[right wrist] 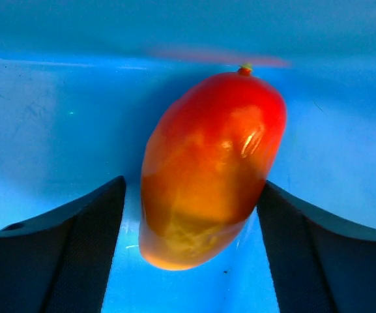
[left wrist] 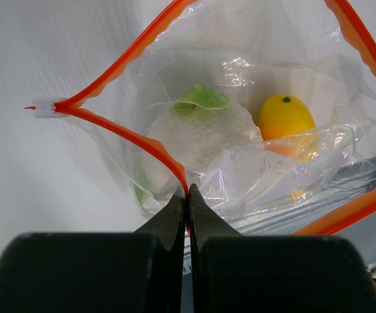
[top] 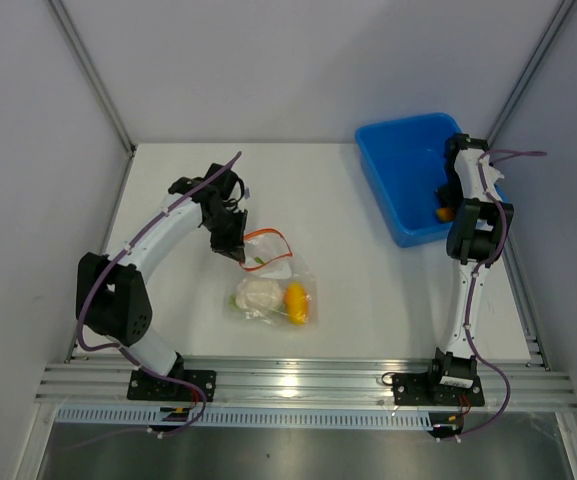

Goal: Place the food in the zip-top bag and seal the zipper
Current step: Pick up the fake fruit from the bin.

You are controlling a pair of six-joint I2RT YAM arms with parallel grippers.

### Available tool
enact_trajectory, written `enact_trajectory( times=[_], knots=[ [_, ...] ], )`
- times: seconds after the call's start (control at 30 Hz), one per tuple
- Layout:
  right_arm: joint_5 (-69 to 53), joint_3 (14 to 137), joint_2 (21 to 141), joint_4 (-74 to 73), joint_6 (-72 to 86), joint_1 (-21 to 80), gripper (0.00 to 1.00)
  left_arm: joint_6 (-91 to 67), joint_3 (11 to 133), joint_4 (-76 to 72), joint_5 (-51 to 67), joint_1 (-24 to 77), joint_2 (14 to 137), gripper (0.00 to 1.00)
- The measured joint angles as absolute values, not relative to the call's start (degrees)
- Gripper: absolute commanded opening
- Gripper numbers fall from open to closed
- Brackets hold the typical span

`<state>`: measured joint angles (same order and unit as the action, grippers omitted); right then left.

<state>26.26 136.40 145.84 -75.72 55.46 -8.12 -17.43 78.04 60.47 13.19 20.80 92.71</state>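
Observation:
The zip-top bag [top: 273, 290] lies on the white table with its mouth standing open. Inside it are the white-and-green cauliflower-like lump [top: 256, 295] and the yellow-orange piece [top: 296, 298]. My left gripper [top: 236, 248] is shut on the near side of the orange-red zipper [left wrist: 119, 130], pinched at the fingertips [left wrist: 174, 212]. The left wrist view looks into the bag [left wrist: 266, 169] at the lump [left wrist: 201, 134] and the yellow piece [left wrist: 285, 117]. My right gripper [top: 448, 208] is down in the blue bin, open, its jaws on either side of the red-orange piece [right wrist: 207, 169].
The blue bin [top: 398, 170] stands at the back right of the table; its floor [right wrist: 44, 130] fills the right wrist view. A white slider tab [left wrist: 44, 107] sits at the zipper's left end. Grey walls enclose the table on three sides.

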Motion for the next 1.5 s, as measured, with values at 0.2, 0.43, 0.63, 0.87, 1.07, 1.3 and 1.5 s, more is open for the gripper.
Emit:
enact_trajectory(
  times=[0.2, 0.43, 0.63, 0.87, 1.07, 1.3, 1.5],
  knots=[
    [26.5, 135.9, 145.8, -75.6, 54.8, -8.1, 0.6, -17.4, 77.9, 59.8, 13.3, 20.8, 92.7, 0.0],
    [27.5, 131.8, 143.5, -71.6, 48.5, -7.6, 0.0, -17.4, 75.4, 58.2, 13.8, 20.8, 91.8, 0.01],
    [27.1, 130.6, 142.4, -65.2, 40.2, -6.5, 0.0, -17.0, 73.7, 57.1, 13.6, 22.6, 89.1, 0.01],
    [21.8, 129.2, 137.5, -54.4, 33.2, -5.3, 0.0, -16.5, 71.6, 55.4, 14.5, 25.0, 85.8, 0.0],
    [14.4, 129.3, 130.4, -49.3, 29.3, -3.4, 0.0, -17.2, 71.5, 55.0, 15.7, 25.3, 80.8, 0.01],
    [1.7, 117.1, 111.8, -41.5, 27.2, 1.7, 0.0, -17.5, 71.4, 54.8, 16.1, 25.8, 74.4, 0.01],
    [-11.3, 99.0, 92.9, -33.9, 26.4, 11.1, 0.0, -18.1, 71.4, 54.9, 16.6, 26.6, 73.0, 0.0]
  ],
)
